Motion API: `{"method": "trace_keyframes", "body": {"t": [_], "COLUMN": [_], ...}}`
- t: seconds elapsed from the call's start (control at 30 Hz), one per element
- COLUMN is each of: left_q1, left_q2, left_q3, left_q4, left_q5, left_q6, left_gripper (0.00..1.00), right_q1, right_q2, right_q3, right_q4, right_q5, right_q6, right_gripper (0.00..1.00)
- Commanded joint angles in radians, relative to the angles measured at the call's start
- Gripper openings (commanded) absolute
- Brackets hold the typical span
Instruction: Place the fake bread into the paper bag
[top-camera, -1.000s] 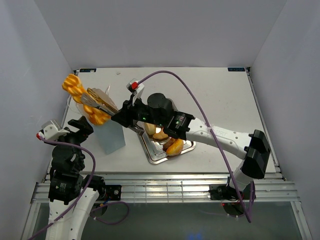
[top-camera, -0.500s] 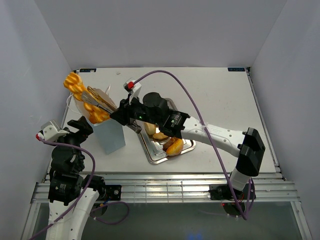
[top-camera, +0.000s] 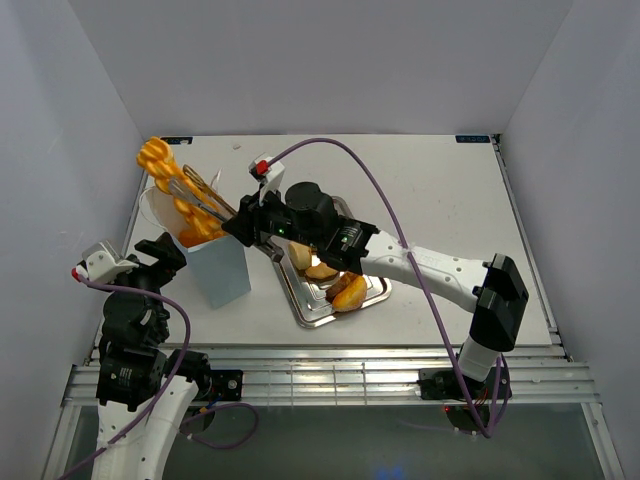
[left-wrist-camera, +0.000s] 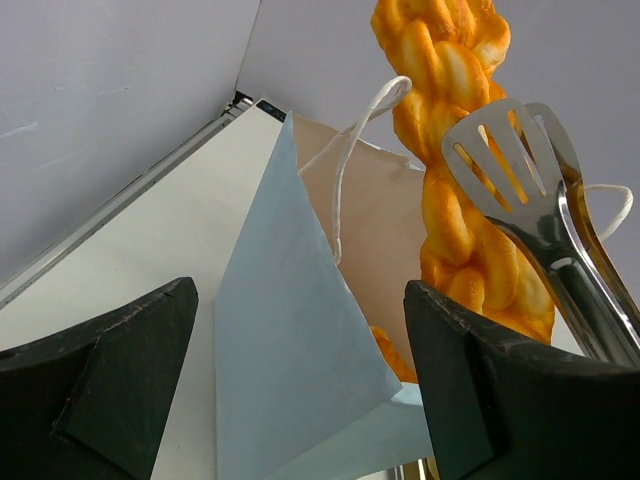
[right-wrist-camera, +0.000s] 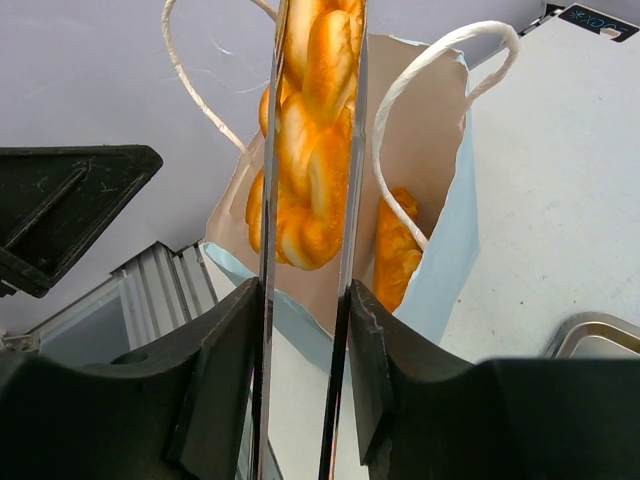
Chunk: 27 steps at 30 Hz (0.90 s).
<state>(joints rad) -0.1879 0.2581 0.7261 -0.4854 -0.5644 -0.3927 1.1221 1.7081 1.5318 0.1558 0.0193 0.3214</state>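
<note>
The pale blue paper bag (top-camera: 226, 276) stands upright at the left, mouth open; it also shows in the left wrist view (left-wrist-camera: 290, 350) and the right wrist view (right-wrist-camera: 452, 240). My right gripper (top-camera: 242, 228) (right-wrist-camera: 305, 300) is shut on metal tongs (top-camera: 205, 200) (right-wrist-camera: 266, 200) (left-wrist-camera: 520, 180). The tongs clamp the twisted fake bread (top-camera: 165, 182) (right-wrist-camera: 312, 130) (left-wrist-camera: 450, 90), which stands steeply with its lower end at the bag's mouth. Another orange pastry (right-wrist-camera: 395, 250) lies inside the bag. My left gripper (top-camera: 160, 250) (left-wrist-camera: 300, 290) is open and empty, just beside the bag.
A silver tray (top-camera: 312, 315) right of the bag holds several more pastries (top-camera: 340, 288); its corner shows in the right wrist view (right-wrist-camera: 592, 335). White walls enclose the table on the left, back and right. The bag's string handles (right-wrist-camera: 430, 70) stand on either side of the tongs.
The tongs have tipped the twisted bread more upright and its lower end has come down to the bag's mouth. My left arm has not moved.
</note>
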Motion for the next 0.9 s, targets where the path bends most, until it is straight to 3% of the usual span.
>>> {"method": "trace_keyframes", "body": {"t": [0.0, 0.4, 0.87], "left_q1": [-0.005, -0.007, -0.008], "left_q2": [-0.003, -0.005, -0.003], "left_q3": [-0.010, -0.010, -0.010], "left_q4": [0.010, 0.013, 0.013], "left_q5": [0.011, 0.012, 0.011], "left_q6": [0.009, 0.009, 0.011], "left_gripper": [0.95, 0.95, 0.95], "right_q1": [-0.004, -0.004, -0.004], "right_q2": [-0.002, 0.015, 0.013], "right_q3": [0.057, 0.079, 0.108], "right_q4": [0.051, 0.031, 0.004], "right_q5": [0.013, -0.005, -0.010], "right_q6": [-0.021, -0.021, -0.024], "right_gripper": [0.44, 0.53, 0.54]}}
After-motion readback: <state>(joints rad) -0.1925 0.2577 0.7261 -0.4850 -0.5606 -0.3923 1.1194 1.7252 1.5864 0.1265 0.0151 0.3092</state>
